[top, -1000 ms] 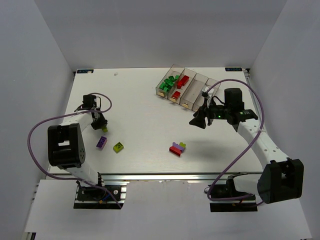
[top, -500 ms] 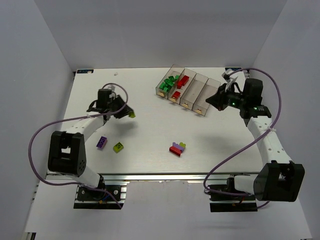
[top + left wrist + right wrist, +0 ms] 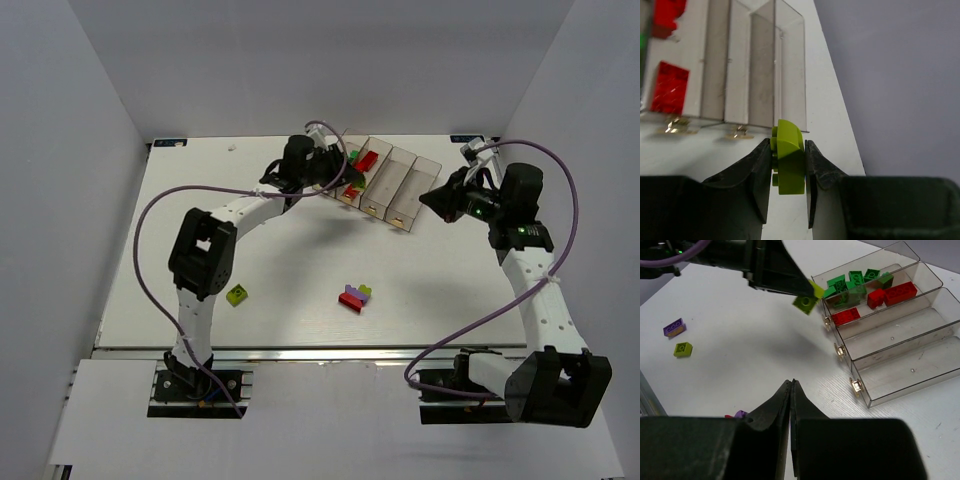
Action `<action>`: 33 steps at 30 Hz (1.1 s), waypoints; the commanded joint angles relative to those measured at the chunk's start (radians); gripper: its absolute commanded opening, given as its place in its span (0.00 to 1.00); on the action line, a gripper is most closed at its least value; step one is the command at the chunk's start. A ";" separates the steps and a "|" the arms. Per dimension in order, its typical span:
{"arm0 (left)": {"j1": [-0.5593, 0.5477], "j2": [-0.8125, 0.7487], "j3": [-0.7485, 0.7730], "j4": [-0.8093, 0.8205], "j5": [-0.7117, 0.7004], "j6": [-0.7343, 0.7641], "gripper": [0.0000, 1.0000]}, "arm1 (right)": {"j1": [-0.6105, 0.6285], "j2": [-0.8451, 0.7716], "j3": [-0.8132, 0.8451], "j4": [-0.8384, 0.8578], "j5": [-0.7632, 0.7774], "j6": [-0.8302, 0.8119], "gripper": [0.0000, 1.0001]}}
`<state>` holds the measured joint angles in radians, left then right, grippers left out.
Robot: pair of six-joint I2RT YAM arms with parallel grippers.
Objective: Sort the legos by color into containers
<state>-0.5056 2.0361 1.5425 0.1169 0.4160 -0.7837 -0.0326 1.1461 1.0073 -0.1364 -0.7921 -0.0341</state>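
My left gripper (image 3: 788,143) is shut on a yellow-green lego (image 3: 788,162) and holds it above the table just before the near ends of the containers (image 3: 752,60). In the top view this gripper (image 3: 342,181) is at the front of the row of clear bins (image 3: 400,172). Several green legos (image 3: 855,282) lie in the first bin and red ones (image 3: 890,292) in the second; the other two bins hold nothing. My right gripper (image 3: 791,385) is shut and empty, right of the bins (image 3: 427,198).
On the table lie a loose yellow-green lego (image 3: 238,294), a purple one (image 3: 674,327), and a small cluster of red, purple and yellow-green legos (image 3: 353,297) at centre front. The left arm stretches across the table's middle left.
The left arm has swung from the table's left side to the bins, carrying the yellow-green lego. The right gripper has shut and drawn back to the right of the bins.
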 commanded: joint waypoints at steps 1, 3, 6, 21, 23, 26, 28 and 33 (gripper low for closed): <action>-0.042 0.096 0.141 0.015 0.000 0.040 0.14 | -0.003 -0.043 -0.029 0.035 -0.016 0.014 0.07; -0.062 0.148 0.235 0.015 -0.012 0.061 0.14 | -0.004 -0.055 -0.036 0.034 -0.018 0.014 0.07; -0.079 0.248 0.365 -0.022 -0.039 0.101 0.14 | -0.004 -0.068 -0.052 0.027 -0.019 0.013 0.07; -0.108 0.466 0.689 -0.255 -0.197 0.208 0.44 | -0.006 -0.094 -0.102 0.035 -0.035 0.026 0.11; -0.113 0.464 0.689 -0.263 -0.203 0.208 0.49 | -0.006 -0.091 -0.102 0.032 -0.036 0.016 0.13; -0.116 0.461 0.688 -0.267 -0.197 0.210 0.54 | -0.006 -0.085 -0.102 0.009 -0.032 -0.012 0.22; -0.117 0.457 0.689 -0.269 -0.195 0.210 0.56 | -0.006 -0.083 -0.099 -0.012 -0.044 -0.046 0.29; -0.116 0.435 0.700 -0.267 -0.192 0.208 0.57 | -0.006 -0.074 -0.092 -0.087 -0.184 -0.183 0.57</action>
<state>-0.6174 2.5156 2.1944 -0.1387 0.2295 -0.5873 -0.0334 1.0729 0.9028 -0.1722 -0.8505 -0.1081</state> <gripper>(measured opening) 0.573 0.545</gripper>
